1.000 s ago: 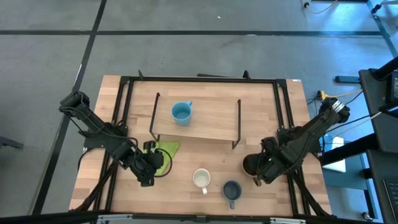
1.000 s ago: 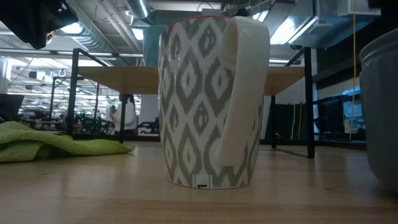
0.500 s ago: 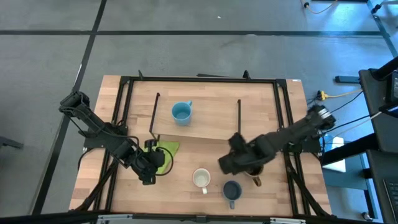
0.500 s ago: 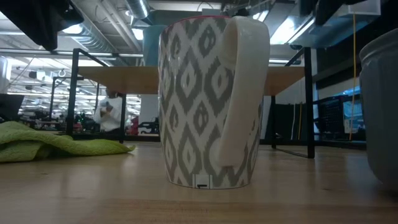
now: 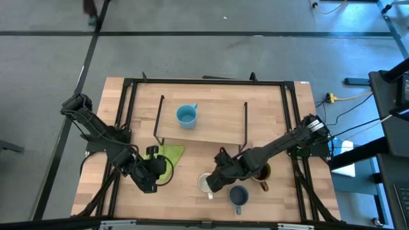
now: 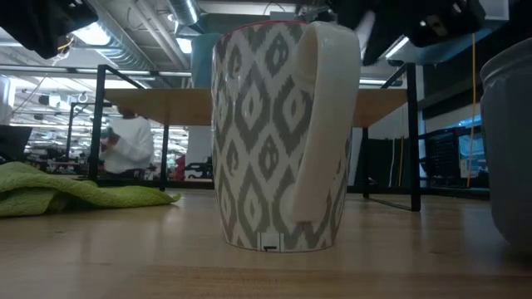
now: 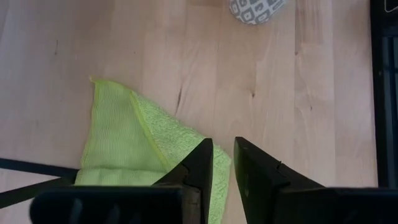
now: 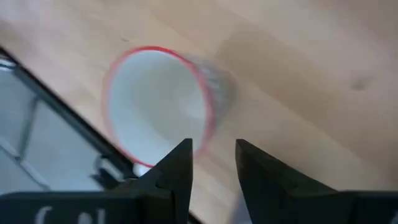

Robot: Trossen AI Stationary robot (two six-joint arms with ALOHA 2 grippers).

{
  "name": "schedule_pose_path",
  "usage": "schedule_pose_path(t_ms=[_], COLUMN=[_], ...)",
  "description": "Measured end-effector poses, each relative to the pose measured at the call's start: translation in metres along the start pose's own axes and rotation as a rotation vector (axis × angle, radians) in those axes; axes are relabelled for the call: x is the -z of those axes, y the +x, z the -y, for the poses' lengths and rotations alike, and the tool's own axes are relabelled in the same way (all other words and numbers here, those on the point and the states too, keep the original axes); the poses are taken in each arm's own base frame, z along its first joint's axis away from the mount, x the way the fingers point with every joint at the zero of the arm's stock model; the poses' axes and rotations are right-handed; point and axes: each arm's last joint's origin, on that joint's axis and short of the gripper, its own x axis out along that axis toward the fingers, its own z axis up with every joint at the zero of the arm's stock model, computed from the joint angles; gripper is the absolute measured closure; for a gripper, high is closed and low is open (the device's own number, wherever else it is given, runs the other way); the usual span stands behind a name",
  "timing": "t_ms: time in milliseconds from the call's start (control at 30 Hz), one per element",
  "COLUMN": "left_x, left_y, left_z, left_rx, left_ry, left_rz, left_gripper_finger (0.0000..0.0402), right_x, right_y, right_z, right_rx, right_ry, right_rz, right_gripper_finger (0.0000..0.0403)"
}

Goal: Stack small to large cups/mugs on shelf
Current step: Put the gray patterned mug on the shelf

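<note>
table (image 5: 268,96) – light wood, green cloth (image 5: 167,155) | right claw (image 8: 212,163) – spread, over white mug (image 8: 158,102) | left claw (image 7: 222,163) – slightly parted, empty

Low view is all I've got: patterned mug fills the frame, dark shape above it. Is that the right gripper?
Observer: Yes. In the high view the right gripper hangs over the white patterned mug, near the table's front edge.
Operator: Is it gripping the mug?
Observer: No. The right wrist view shows its fingers apart with nothing between them, and the mug's open mouth lies beyond them.
</note>
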Motion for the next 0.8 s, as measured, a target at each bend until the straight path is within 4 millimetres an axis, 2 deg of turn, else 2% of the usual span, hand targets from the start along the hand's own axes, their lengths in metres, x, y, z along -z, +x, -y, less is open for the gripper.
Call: schedule_pose_path(t_ms=[67, 333, 533, 800], left_x=[0.0, 0.001, 0.001, 0.001], left_y=[0.0, 0.0, 0.0, 0.0], left_z=[0.0, -0.001, -0.001, -0.001], left_rx=[-0.001, -0.011, -0.011, -0.015], left_ry=[0.001, 0.009, 0.01, 0.013], left_rz=[0.0, -0.002, -0.002, -0.006], left_gripper_finger=[0.0342, 0.0342, 0.0342, 0.0342], right_x=[0.0, 0.002, 0.002, 0.003], right_y=[0.005, 0.026, 0.029, 0.044], right_z=[-0.004, -0.001, 0.001, -0.001], right_rx=[-0.033, 0.032, 0.057, 0.047], right_ry=[0.014, 0.032, 0.03, 0.031], right_rz=[0.003, -0.003, 0.001, -0.01], right_gripper_finger=[0.028, 0.028, 0.028, 0.028])
